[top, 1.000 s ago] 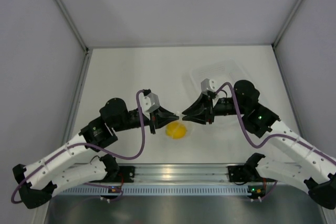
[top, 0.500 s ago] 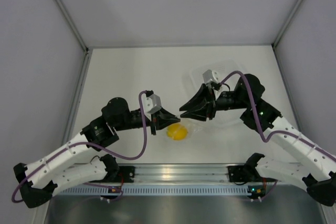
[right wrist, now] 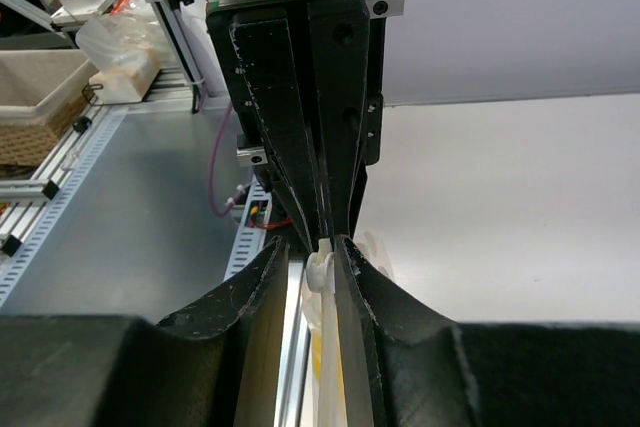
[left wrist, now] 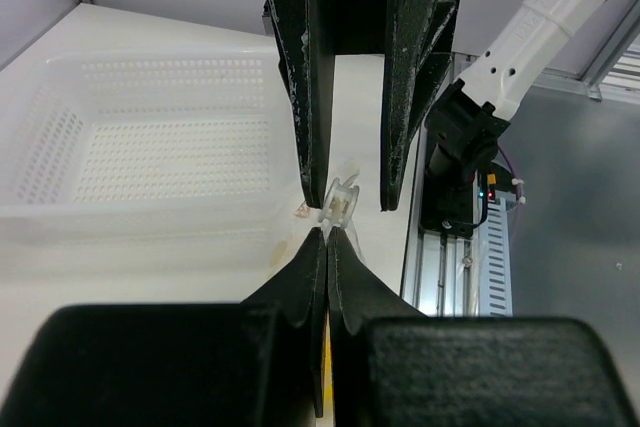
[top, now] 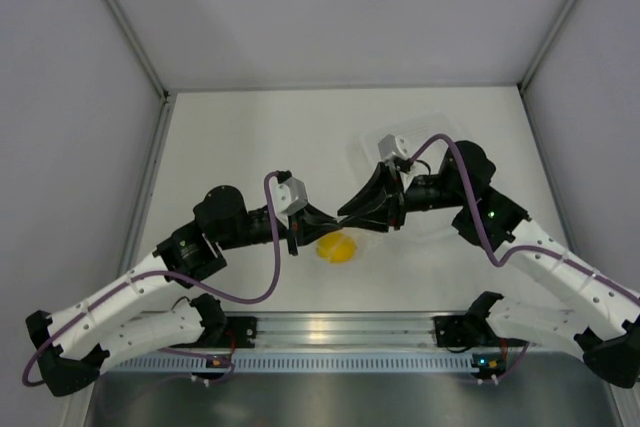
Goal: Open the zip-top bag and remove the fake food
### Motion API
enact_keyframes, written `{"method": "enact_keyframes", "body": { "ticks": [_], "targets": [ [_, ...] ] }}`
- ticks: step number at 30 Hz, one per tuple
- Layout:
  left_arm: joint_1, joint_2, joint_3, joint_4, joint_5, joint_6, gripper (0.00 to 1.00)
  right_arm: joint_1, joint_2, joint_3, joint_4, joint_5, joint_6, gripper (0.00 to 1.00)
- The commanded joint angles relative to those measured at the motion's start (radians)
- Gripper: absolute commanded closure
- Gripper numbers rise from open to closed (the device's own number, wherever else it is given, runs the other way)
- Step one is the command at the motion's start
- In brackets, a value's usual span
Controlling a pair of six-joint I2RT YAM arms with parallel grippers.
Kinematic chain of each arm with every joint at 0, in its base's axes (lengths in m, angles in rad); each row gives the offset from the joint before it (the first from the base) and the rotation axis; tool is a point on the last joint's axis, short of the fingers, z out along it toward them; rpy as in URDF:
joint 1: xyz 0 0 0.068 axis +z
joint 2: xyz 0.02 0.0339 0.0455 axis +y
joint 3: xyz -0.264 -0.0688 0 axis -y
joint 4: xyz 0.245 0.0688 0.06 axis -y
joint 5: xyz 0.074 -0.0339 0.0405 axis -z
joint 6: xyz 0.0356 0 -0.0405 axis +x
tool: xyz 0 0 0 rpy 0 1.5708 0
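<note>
The zip-top bag (top: 356,238) hangs between my two grippers just above the table, with the yellow lemon-like fake food (top: 337,247) inside it. My left gripper (top: 330,221) is shut on the bag's top edge (left wrist: 330,225). My right gripper (top: 348,215) faces it, its jaws part open around the bag's white zip slider (right wrist: 320,269). That slider also shows in the left wrist view (left wrist: 338,203), between the right fingers. A sliver of yellow (right wrist: 316,357) shows below the slider.
A larger rigid clear tray (top: 440,132) with a perforated floor (left wrist: 150,137) stands behind the right gripper at the back right. The aluminium rail with the arm bases (top: 330,329) runs along the near edge. Grey walls close the left, right and back.
The right wrist has swung up and to the left, bringing its fingertips closer to the left gripper. The left gripper has barely moved. The lemon has stayed almost in place.
</note>
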Motion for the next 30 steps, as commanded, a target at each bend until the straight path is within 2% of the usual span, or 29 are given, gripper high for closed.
{"method": "enact_keyframes", "body": {
  "ticks": [1, 7, 11, 20, 23, 25, 28, 29, 30],
  "targets": [
    [0.002, -0.005, 0.012, 0.053, -0.013, 0.008, 1.0, 0.017, -0.001, 0.002, 0.053, -0.006, -0.015, 0.74],
    [0.0, -0.004, 0.015, 0.055, 0.002, 0.008, 1.0, 0.019, 0.008, -0.003, 0.042, 0.031, -0.033, 0.73],
    [0.0, -0.01, 0.014, 0.053, 0.017, 0.007, 1.0, 0.017, 0.014, -0.004, 0.033, 0.068, -0.049, 0.69],
    [0.0, -0.012, 0.014, 0.056, 0.004, 0.0, 1.0, 0.017, 0.008, -0.018, 0.041, 0.059, -0.055, 0.7],
    [0.0, -0.015, 0.012, 0.059, -0.003, -0.001, 1.0, 0.017, 0.011, -0.024, 0.036, 0.059, -0.061, 0.67],
    [0.0, -0.015, 0.011, 0.059, -0.004, -0.003, 1.0, 0.017, 0.011, -0.029, 0.038, 0.059, -0.061, 0.69],
    [0.0, -0.012, 0.009, 0.061, -0.004, -0.004, 1.0, 0.017, 0.004, -0.027, 0.041, 0.056, -0.061, 0.8],
    [0.0, -0.013, 0.009, 0.06, -0.003, -0.004, 1.0, 0.017, 0.002, -0.027, 0.044, 0.054, -0.061, 0.91],
    [0.0, -0.013, 0.011, 0.061, -0.007, -0.004, 1.0, 0.016, 0.002, -0.026, 0.042, 0.053, -0.059, 0.97]
  ]
}}
